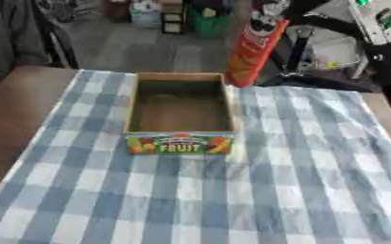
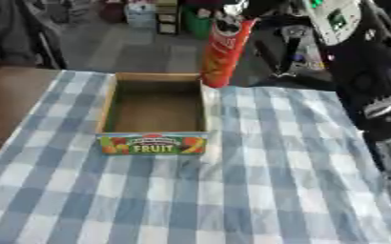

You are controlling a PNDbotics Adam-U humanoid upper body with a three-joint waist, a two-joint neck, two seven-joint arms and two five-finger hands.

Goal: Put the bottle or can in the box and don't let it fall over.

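Leaning toward one o'clock, the tall red cardboard crisp can hangs just off the two o'clock corner of the empty open-topped cardboard fruit box. The right hand holds its top, though whether its fingers curl round it cannot be told; the left hand is unseen.

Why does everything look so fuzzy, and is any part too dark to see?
Left eye view: all soft, though FRUIT on the box still reads; the red can is smeared. Right eye view: equally blurry; the robot's right arm is a dark mass, and the hand holding the can is too dark to make out.
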